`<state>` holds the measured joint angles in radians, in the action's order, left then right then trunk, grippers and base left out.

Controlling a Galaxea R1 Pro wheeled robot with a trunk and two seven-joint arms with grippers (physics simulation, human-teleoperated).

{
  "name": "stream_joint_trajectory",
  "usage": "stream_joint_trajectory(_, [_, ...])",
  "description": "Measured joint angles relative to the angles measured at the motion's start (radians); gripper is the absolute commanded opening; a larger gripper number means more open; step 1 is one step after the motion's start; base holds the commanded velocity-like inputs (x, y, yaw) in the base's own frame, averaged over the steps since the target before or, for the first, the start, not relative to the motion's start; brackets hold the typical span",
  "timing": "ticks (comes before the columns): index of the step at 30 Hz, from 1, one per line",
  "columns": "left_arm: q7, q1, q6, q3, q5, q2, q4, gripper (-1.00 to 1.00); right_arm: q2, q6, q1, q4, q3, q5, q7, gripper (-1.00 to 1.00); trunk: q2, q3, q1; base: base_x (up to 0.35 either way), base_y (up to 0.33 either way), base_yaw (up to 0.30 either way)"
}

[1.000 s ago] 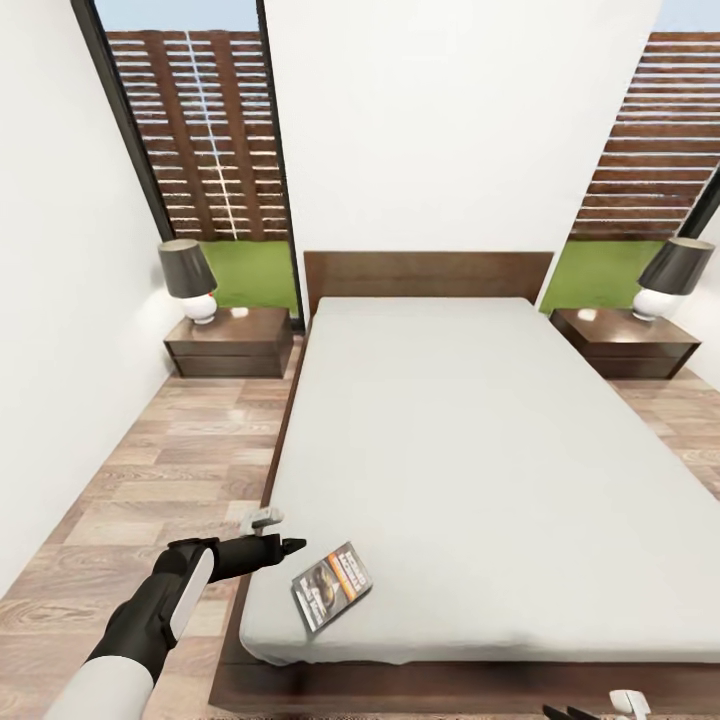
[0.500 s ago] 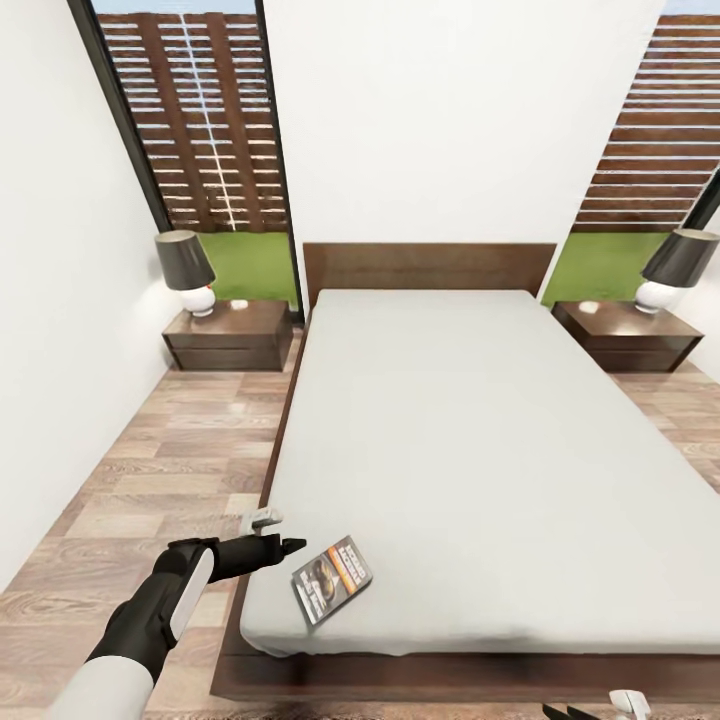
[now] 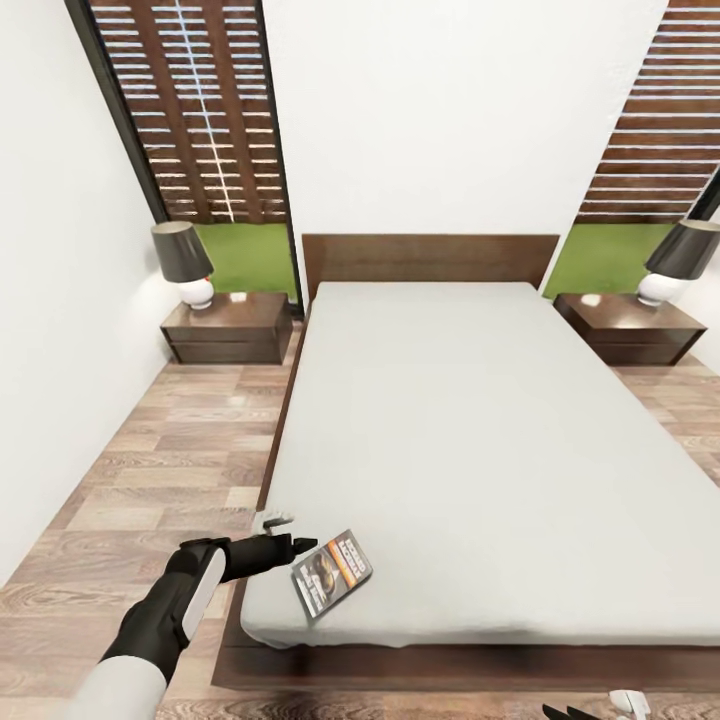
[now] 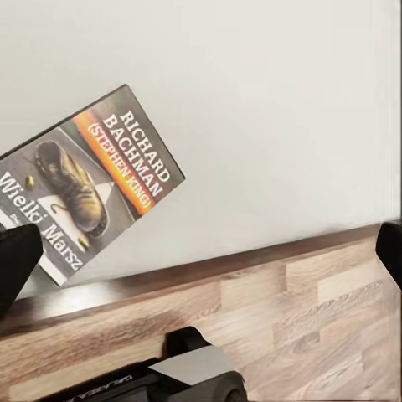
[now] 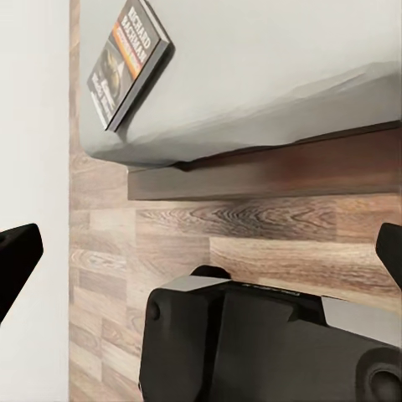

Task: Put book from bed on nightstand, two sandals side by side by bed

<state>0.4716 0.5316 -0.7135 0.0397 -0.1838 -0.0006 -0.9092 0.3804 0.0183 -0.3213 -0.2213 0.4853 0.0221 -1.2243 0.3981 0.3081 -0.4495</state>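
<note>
Head view shows the whole scene sliding slightly against the picture from a second ago: the headboard and both cabinets sit a little higher and the bed's foot edge has drawn up, so the camera has moved, while the bed itself lies as it did. Against the bed, the left gripper has edged closer to the book, which rests flat on the grey mattress at the near left corner, not shifted. That reads as the approach for the first pick still under way, with the grasp itself not yet made. The gripper's dark tips now hover well above the bed and only look close to the book's left edge, seemingly short of touching it, with the arm stretched over the floor alongside the bed frame. Left wrist view shows the book lying cover-up on the mattress near its edge, one finger overlapping its corner in view but well above it and the other finger at the far side of the frame, so the jaws stand wide apart with nothing between them. Right wrist view shows that arm's two fingers likewise spread wide and empty, high over the wood floor, the book well apart from them. The nearer nightstand, carrying a lamp, stands by the headboard, far from the book.
</note>
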Motion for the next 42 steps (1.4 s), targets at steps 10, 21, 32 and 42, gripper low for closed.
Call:
stream_joint_trajectory(10, [-0.045, 0.029, -0.005, 0.003, 0.001, -0.064, -0.173, 1.00, -0.001, 0.000, 0.000, 0.000, 0.000, 0.000, 0.000, 1.00, 0.000, 0.016, 0.000, 0.064, 0.000, 0.000])
stream_joint_trajectory(21, [-0.119, 0.091, -0.006, 0.066, -0.001, -0.060, -0.124, 1.00, -0.004, 0.000, 0.000, 0.000, -0.001, 0.000, 0.001, 1.00, 0.000, 0.033, 0.000, 0.004, 0.000, 0.000])
stream_joint_trajectory(32, [-0.118, 0.092, 0.000, 0.081, -0.001, -0.060, -0.016, 1.00, -0.005, 0.001, 0.000, 0.000, -0.001, 0.000, -0.002, 1.00, 0.000, 0.051, 0.000, 0.000, 0.000, 0.000])
stream_joint_trajectory(42, [-0.115, 0.092, 0.000, 0.079, -0.002, -0.061, -0.015, 1.00, -0.005, 0.001, 0.000, -0.001, -0.001, 0.000, -0.002, 1.00, 0.000, 0.066, 0.000, 0.000, 0.000, 0.000])
